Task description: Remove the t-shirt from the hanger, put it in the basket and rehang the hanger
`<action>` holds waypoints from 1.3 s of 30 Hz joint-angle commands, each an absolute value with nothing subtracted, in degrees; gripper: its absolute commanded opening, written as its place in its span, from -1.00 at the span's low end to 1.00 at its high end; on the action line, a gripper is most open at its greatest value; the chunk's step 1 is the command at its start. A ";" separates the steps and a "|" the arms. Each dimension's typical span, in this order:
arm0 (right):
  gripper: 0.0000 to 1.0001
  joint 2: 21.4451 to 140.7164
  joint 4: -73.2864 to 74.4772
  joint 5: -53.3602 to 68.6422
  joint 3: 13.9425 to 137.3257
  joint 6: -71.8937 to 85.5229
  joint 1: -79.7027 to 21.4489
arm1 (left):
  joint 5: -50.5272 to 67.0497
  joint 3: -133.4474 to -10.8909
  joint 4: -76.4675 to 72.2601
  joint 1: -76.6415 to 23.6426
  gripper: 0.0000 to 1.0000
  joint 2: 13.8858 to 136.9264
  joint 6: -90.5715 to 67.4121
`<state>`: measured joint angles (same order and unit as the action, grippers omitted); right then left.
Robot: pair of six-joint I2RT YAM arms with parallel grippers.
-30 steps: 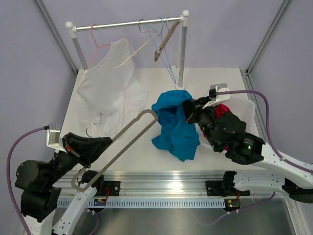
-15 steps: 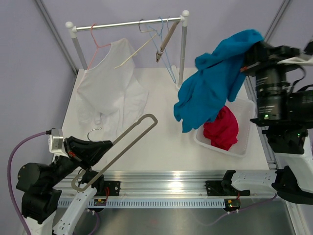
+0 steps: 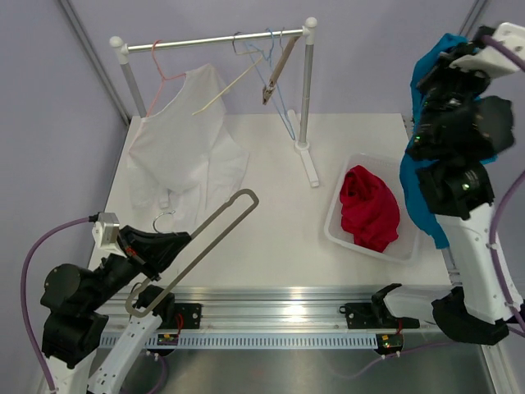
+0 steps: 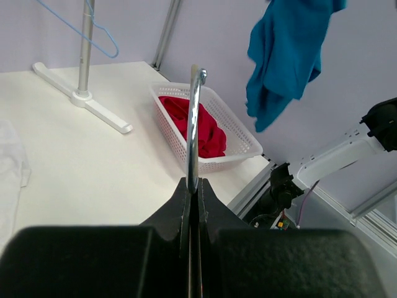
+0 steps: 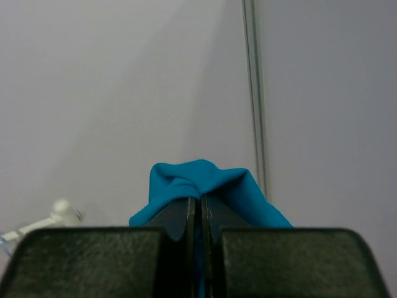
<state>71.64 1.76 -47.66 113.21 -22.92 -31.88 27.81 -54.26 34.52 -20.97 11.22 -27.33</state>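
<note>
Right gripper [image 5: 198,208] reared high, pinched tight on the dangling t-shirt [image 4: 282,56] — left gripper [image 4: 192,186], low, clamps the hanger [image 4: 193,124]

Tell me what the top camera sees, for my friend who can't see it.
The right arm holds a blue t-shirt high in its jaws, right of a white basket with a red cloth inside. The left arm has its jaws gripping the bare grey hanger; a white shirt hangs on the rack behind.
</note>
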 commanded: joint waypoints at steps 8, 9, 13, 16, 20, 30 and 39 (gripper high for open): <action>-1.00 61.53 8.35 -37.61 90.24 0.53 -16.96 | 26.10 -54.58 32.08 -21.53 -1.00 11.86 -26.45; -1.00 61.00 8.87 -37.97 91.39 0.44 -16.96 | 26.10 -54.67 32.08 -21.53 -1.00 11.95 -26.46; -1.00 58.80 9.75 -38.58 98.07 -2.72 -16.96 | 25.32 -54.41 32.08 -21.53 -1.00 12.13 -26.63; -1.00 59.84 10.72 -37.36 102.91 -3.08 -16.96 | 25.40 -54.40 31.99 -21.53 -1.00 12.48 -26.98; -1.00 66.08 14.50 -33.67 113.25 -3.08 -16.96 | 25.75 -54.84 31.99 -21.45 -1.00 12.66 -27.33; -1.00 75.59 19.08 -31.90 123.24 -3.95 -17.05 | 24.96 -54.23 31.99 -21.45 -1.00 12.39 -27.25; -1.00 61.45 4.93 -37.44 82.29 -0.71 -16.00 | 25.13 -54.49 31.99 -21.45 -1.00 13.09 -27.68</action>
